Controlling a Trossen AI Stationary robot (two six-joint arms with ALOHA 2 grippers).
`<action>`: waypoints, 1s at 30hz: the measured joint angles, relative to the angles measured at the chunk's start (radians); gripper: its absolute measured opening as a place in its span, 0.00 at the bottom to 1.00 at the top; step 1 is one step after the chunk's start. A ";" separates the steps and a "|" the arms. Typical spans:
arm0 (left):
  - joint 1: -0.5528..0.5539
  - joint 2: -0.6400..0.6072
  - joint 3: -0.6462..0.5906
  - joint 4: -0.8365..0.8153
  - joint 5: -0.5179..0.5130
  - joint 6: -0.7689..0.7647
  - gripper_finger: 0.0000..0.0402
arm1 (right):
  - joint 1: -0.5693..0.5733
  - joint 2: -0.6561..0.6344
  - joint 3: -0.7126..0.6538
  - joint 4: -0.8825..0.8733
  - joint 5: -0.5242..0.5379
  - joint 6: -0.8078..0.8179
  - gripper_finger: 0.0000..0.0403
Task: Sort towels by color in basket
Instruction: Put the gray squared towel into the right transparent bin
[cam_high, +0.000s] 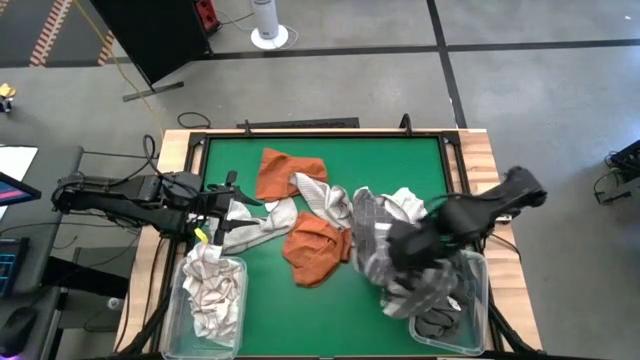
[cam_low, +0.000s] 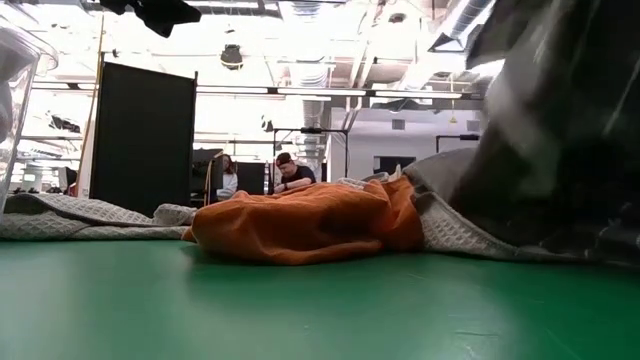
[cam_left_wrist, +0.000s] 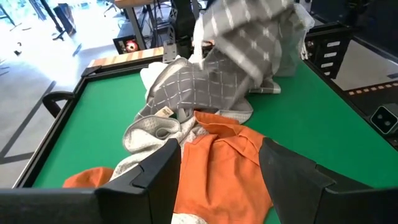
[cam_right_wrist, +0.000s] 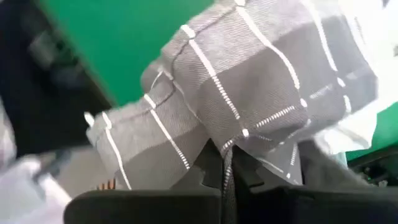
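Note:
My right gripper (cam_right_wrist: 225, 177) is shut on a dark grey towel with thin white checks (cam_high: 385, 250), raised over the table's right side beside the right basket (cam_high: 478, 300). That towel also shows in the left wrist view (cam_left_wrist: 249, 37) and in the low view (cam_low: 560, 130). Two rust orange towels (cam_high: 290, 172) (cam_high: 315, 247) and a lighter white-and-grey checked towel (cam_high: 322, 200) lie heaped on the green table. My left gripper (cam_left_wrist: 217, 177) is open at the table's left side, above the heap's left end, touching nothing. My right gripper pinches a bunched fold of the dark grey checked towel (cam_right_wrist: 227, 146) between its two shut fingers, coming from above and pointing down. The cloth drapes slack around and below the fingers. Its lower part reaches the table (cam_low: 520, 235).
The left basket (cam_high: 238, 300), a clear bin at the near left, holds light checked towels. The right basket holds a dark cloth (cam_high: 435, 322). A raised black rim (cam_high: 180, 150) borders the table. People sit far behind the table (cam_low: 290, 172).

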 joint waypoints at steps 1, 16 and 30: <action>0.000 0.000 0.000 -0.001 0.000 0.000 0.52 | 0.025 -0.024 0.000 0.000 -0.003 -0.016 0.05; 0.000 0.000 0.000 -0.002 0.000 -0.006 0.52 | 0.377 -0.043 -0.337 0.089 -0.003 -0.043 0.06; 0.000 0.000 0.000 0.004 -0.002 -0.005 0.52 | 0.468 -0.039 -0.737 0.599 0.047 0.102 0.06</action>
